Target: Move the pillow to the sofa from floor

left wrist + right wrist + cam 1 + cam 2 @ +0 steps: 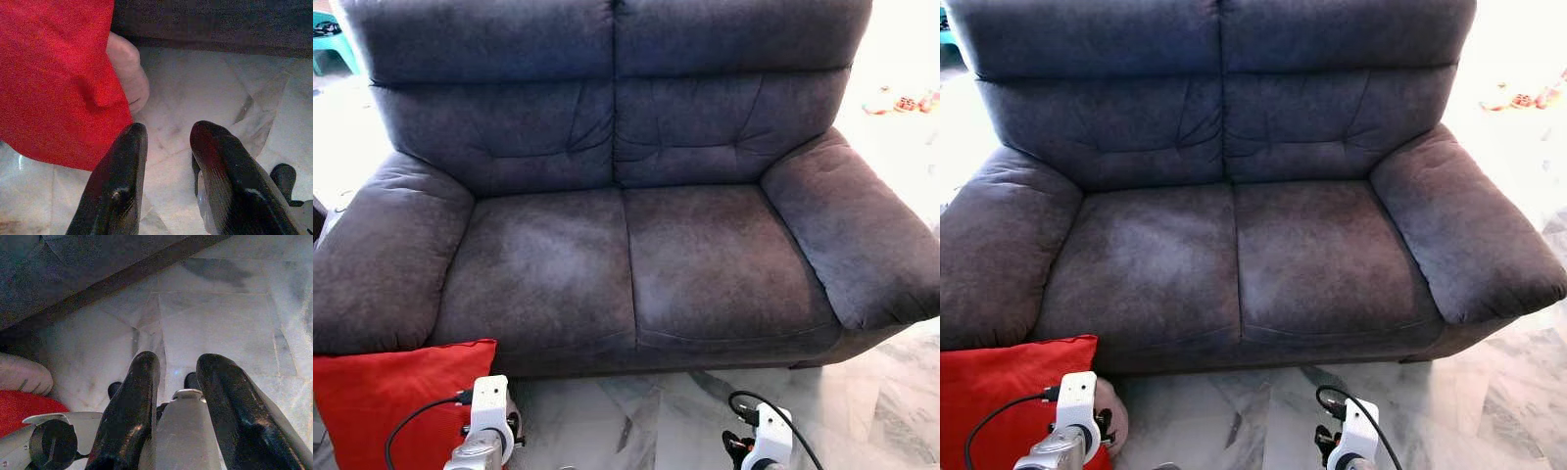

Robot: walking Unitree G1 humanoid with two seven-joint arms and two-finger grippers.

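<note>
Red fabric pillow [382, 397] is found on the pale marble-patterned tiled floor [862, 411], propped against the front left corner of the dark grey suede-like two-seat sofa [626, 264], below its left armrest. A pinkish rounded object [128, 73] is seen tucked behind the pillow's inner edge, against the sofa base; what it is cannot be told. Both sofa seat cushions are unoccupied. The left gripper [168, 147] is held low over the floor just beside the pillow's lower corner, its two black fingers parted and nothing grasped between them. The right gripper [178, 377] is held over the tiles in front of the sofa's front edge, its fingers likewise parted with nothing held.
</note>
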